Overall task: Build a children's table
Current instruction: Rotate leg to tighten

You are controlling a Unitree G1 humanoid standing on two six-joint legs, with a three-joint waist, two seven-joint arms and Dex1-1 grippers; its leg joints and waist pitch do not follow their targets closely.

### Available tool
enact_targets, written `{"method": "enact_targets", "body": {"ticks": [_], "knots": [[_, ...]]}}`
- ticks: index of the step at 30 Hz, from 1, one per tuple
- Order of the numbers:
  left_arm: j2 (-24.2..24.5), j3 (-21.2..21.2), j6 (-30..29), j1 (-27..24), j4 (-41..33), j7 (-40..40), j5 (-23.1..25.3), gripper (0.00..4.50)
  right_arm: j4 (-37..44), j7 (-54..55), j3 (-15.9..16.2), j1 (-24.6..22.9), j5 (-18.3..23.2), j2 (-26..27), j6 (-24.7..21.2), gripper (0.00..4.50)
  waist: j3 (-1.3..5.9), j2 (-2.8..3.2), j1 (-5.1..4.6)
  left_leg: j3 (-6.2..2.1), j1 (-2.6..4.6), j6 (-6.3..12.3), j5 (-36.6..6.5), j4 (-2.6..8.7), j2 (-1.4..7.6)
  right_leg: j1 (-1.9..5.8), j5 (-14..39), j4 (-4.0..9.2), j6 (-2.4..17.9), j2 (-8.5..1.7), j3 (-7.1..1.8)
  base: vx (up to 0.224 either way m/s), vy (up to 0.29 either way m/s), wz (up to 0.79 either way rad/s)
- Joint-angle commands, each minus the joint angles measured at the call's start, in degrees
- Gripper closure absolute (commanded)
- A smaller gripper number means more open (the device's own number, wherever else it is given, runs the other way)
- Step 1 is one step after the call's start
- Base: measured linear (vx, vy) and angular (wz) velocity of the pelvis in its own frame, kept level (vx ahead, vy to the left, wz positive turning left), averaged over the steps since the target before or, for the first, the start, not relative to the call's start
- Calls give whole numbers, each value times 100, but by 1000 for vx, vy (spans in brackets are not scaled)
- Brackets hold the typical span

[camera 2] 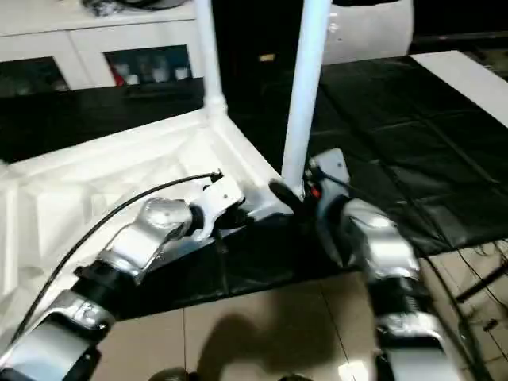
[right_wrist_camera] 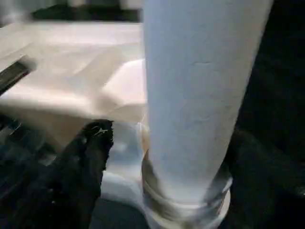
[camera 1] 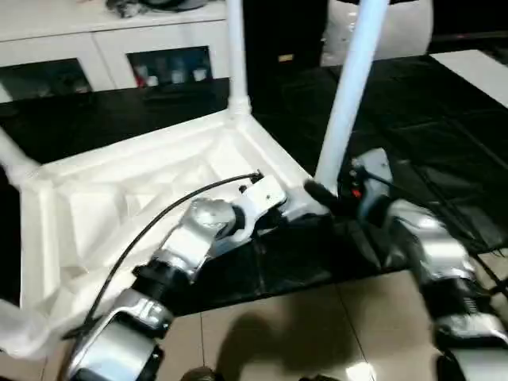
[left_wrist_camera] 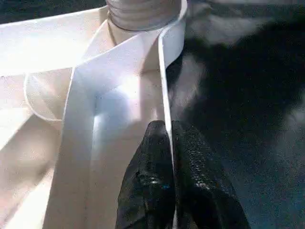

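Note:
The children's table lies upside down, its white ribbed top (camera 1: pixel 119 190) on the black-covered work table (camera 1: pixel 413 119). Legs stand up from its corner sockets: one at the far corner (camera 1: pixel 236 48), one at the near right corner (camera 1: pixel 349 87), and a third at the left edge (camera 1: pixel 12 155). My left gripper (left_wrist_camera: pixel 167 138) is shut on the top's thin rim wall close to the near right socket (left_wrist_camera: pixel 138 14). My right gripper (right_wrist_camera: pixel 181 157) is open around the base of the near right leg (right_wrist_camera: pixel 200 95), and one finger (right_wrist_camera: pixel 90 143) stands apart from the tube.
A white cabinet (camera 1: pixel 95 48) with glass doors stands behind the work table. A black cable (camera 1: pixel 143 230) arcs over my left forearm. Tiled floor (camera 1: pixel 302 333) lies below the work table's near edge. A white sheet (camera 1: pixel 476 71) lies at the far right.

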State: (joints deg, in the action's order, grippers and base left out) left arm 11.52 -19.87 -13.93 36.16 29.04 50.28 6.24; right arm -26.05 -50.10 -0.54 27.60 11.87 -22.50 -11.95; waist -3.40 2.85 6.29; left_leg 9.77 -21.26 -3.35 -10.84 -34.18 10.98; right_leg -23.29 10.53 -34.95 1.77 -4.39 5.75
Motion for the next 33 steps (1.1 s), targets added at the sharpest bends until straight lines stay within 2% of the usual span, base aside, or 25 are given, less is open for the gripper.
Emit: {"method": "enact_targets", "body": {"ticks": [1, 3, 6, 7, 9, 11, 12, 16, 21, 22, 28, 33], "knots": [[141, -83, 389, 11, -183, 443, -109, 450, 208, -413, 63, -30, 94, -169, 9, 22, 451, -63, 34, -56, 20, 615, -608, 313, 216, 388, 769, 412, 1144, -426, -312, 0, 0, 0], [222, -119, 512, 5, -163, 598, -130, 450, 235, -523, 97, -40, 84, -283, -2, 5, 451, -58, 58, -59, 20, 592, -595, 312, 218, 379, 762, 409, 1168, -428, -309, 0, 0, 0], [335, -164, 649, 13, -118, 817, -159, 450, 297, -729, 183, -62, 63, -453, 6, 5, 457, -47, 81, -61, 28, 554, -602, 311, 229, 372, 766, 400, 1196, -427, -309, 0, 0, 0], [425, -190, 779, 23, -86, 1024, -187, 450, 369, -953, 250, -89, 70, -576, 5, 5, 457, -53, 82, -56, 33, 553, -604, 310, 231, 368, 743, 398, 1205, -423, -311, 0, 0, 0], [726, -302, 1024, 37, -94, 1728, -293, 450, 492, -1681, 437, -169, 158, -842, 20, 5, 463, -56, 146, -59, 17, 622, -599, 300, 230, 392, 667, 385, 1198, -431, -312, 0, 0, 0], [905, -366, 1145, 44, -126, 2150, -372, 450, 542, -2101, 578, -225, 179, -961, 88, 5, 463, -53, 186, -52, 27, 651, -592, 292, 243, 361, 610, 364, 1242, -433, -316, 0, 0, 0], [944, -376, 1185, 51, -133, 2247, -397, 450, 540, -2198, 628, -236, 163, -980, 138, 20, 458, -72, 195, -46, 29, 647, -617, 292, 238, 358, 658, 375, 1236, -431, -316, 0, 0, 0], [1029, -389, 1195, 58, -206, 2546, -506, 450, 551, -2458, 705, -245, 272, -941, 51, 63, 452, -64, 227, -62, 39, 528, -714, 315, 266, 349, 962, 387, 1197, -444, -314, 0, 0, 0], [1094, -438, 1222, 28, -291, 2766, -546, 450, 622, -2720, 788, -241, 436, -891, -82, 93, 459, -76, 237, -60, 27, 532, -682, 309, 252, 364, 902, 374, 1219, -452, -323, 0, 0, 0], [1094, -438, 1222, 28, -291, 2766, -546, 450, 622, -2720, 788, -241, 436, -891, -82, 115, 460, -71, 238, -60, 21, 539, -657, 305, 253, 359, 910, 373, 1208, -454, -324, 0, 0, 0], [1105, -445, 1377, 61, -173, 2886, -575, 450, 672, -3151, 884, -288, 621, -948, -291, 172, 471, -65, 270, -58, 28, 532, -618, 292, 252, 351, 877, 369, 1205, -443, -317, 0, 0, 0], [1076, -399, 1347, 55, -141, 2880, -581, 450, 666, -3286, 911, -309, 682, -981, -446, 204, 476, -69, 317, -60, 33, 518, -590, 292, 259, 349, 863, 361, 1195, -444, -321, 0, 0, 0]]}}
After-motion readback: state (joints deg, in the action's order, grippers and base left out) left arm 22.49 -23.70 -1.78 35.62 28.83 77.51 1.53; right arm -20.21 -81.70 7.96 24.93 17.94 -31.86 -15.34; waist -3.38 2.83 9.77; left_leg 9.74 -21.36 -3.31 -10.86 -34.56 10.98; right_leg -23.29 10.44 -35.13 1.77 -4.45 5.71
